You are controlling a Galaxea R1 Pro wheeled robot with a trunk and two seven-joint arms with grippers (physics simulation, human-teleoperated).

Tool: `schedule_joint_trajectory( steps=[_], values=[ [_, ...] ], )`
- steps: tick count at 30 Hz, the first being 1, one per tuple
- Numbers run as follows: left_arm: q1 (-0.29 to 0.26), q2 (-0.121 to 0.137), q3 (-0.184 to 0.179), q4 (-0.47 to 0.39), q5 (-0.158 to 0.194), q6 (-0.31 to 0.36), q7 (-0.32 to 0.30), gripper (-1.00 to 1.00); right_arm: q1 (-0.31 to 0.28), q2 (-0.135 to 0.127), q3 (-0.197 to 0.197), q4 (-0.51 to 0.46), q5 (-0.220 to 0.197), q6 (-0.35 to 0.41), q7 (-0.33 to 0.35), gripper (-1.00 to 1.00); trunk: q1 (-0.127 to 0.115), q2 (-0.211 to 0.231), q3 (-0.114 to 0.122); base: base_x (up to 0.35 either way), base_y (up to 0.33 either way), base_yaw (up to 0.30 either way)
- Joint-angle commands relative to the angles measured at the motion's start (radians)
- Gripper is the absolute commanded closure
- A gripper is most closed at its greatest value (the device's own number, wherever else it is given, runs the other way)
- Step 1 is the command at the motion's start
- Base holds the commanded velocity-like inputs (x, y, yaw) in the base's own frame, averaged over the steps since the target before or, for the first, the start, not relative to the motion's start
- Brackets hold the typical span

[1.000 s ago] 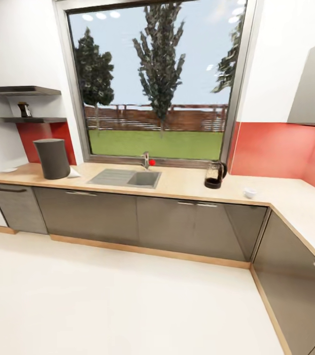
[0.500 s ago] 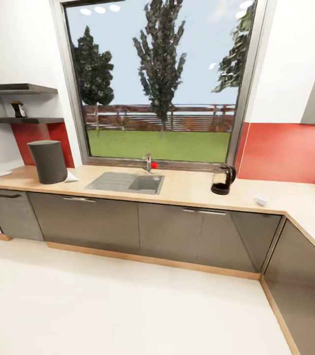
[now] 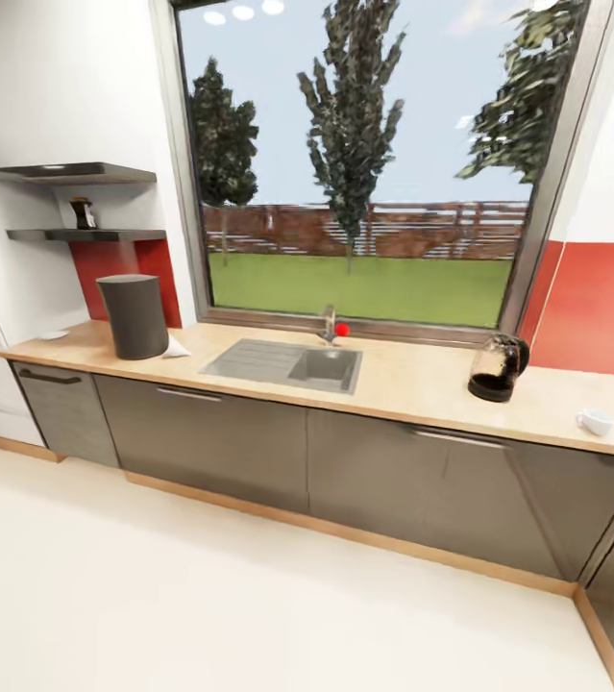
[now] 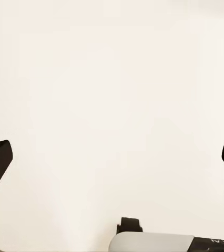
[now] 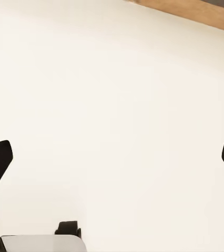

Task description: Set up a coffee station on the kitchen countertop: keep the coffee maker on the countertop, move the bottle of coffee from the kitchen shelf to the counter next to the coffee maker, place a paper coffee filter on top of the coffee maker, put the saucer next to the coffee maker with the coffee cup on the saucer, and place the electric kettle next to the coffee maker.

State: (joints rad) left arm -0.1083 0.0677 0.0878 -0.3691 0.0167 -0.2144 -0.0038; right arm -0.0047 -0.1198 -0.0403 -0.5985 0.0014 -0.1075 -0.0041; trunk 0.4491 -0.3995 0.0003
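black fingertips: the left gripper point(image 4: 112, 157) has its two dark tips at opposite edges of its wrist view, spread wide, nothing between them, pale floor point(image 4: 112, 79) beneath.
right gripper point(image 5: 112, 157): likewise spread apart and holding nothing, over the same pale floor, with a strip of wooden plinth point(image 5: 196, 13) at the far edge.
writing: a few white letters on the dark part beside the pale robot body in the left wrist view, too cut off to read.
landmark: the coffee maker point(image 3: 134, 316), tall, dark grey, standing upright on the countertop point(image 3: 412, 384) near its left end.
paper filter point(image 3: 174, 348): a white folded piece lying on the countertop just right of the coffee maker, touching or nearly so.
saucer point(image 3: 53, 335): small white disc left of the coffee maker, near the worktop's end, nothing on it.
kitchen shelf point(image 3: 85, 234): on the wall above the coffee maker; the bottle of coffee point(image 3: 82, 212) stands upright on it.
sink point(image 3: 287, 363): grey basin set into the top, right of the coffee maker, its bowl holding nothing visible; a tap with a red knob behind it.
electric kettle point(image 3: 497, 367): well right of the coffee maker, beyond the sink, upright; contents cannot be told through its glass body.
coffee cup point(image 3: 595, 421): farthest right from the coffee maker, alone on the countertop, past the kettle.
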Motion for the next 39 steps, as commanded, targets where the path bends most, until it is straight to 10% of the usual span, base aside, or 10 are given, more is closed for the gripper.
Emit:
schedule_joint_trajectory(
  steps=[1,39],
  values=[
    [-0.001,0.0,0.001,0.002,0.002,-0.003,-0.001,-1.0,0.0,0.0,-0.001,0.0,0.0,-0.003,0.0,-1.0,0.001,0.0,0.0,0.317,0.15,0.276],
    [-0.001,0.0,0.001,0.001,-0.001,-0.004,-0.001,-1.0,0.0,0.0,-0.001,0.0,0.0,-0.002,0.0,-1.0,0.001,0.0,0.0,0.332,0.026,0.278]
  ],
)
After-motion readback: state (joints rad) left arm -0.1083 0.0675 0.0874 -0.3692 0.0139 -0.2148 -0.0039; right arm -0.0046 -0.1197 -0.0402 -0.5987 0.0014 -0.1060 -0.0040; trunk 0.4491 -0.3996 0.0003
